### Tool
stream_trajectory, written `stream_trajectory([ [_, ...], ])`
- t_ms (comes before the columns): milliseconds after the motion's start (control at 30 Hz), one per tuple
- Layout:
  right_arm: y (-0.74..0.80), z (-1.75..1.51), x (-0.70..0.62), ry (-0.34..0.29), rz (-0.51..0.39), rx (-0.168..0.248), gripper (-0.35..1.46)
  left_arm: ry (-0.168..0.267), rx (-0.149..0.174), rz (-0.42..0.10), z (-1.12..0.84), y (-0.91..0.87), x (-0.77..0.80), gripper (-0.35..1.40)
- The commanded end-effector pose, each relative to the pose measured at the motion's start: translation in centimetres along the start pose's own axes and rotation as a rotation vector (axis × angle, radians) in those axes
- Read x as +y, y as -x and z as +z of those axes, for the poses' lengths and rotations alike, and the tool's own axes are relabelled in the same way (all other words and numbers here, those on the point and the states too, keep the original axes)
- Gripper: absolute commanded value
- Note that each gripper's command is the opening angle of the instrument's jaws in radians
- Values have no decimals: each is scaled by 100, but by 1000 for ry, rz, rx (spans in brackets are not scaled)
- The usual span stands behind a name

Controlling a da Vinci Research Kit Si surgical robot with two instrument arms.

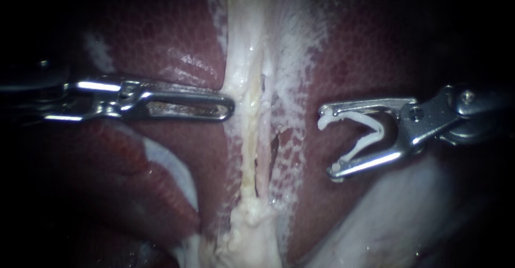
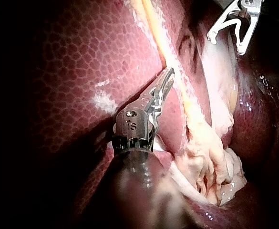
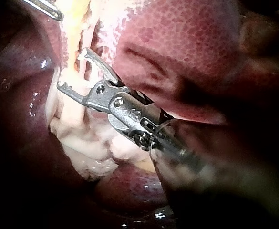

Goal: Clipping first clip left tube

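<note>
The liver [image 1: 161,48] fills most of the endoscope view. Its red lobes lie on either side of a pale central band and fade into darkness at both edges. Within that band a pale tube [image 1: 245,139] runs up and down. Its upper end is cut off by the frame, and its lower end is lost in a lump of whitish tissue. A pinker strand lies close beside it, and I cannot tell where one ends and the other begins.

The left instrument [image 1: 228,107] has its shaft hidden in shadow. Its jaws appear to lie together, gripping the edge of the pale band at the tip.

The right instrument [image 1: 328,140] sits apart from the tube. Its jaws are spread wide but hold a white clip [image 1: 376,130], with one leg along each jaw. In the right wrist view these jaws overlap the tube, so the gap between them cannot be judged there.
</note>
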Motion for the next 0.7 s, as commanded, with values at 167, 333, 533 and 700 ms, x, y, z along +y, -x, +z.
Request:
stream_trajectory([
  [167,0,0,0,0,0,0,60,-1,0,-1,-3,1,-2,-35],
  [333,7,8,-2,4,-5,-1,60,-11,4,-7,-21,11,-9,-35],
  [533,27,35,-6,-10,-21,-5,60,-6,-4,-16,-48,26,-26,-35],
  [700,48,69,-10,-32,-29,-9,60,-5,-14,-20,-68,30,-39,-35],
])
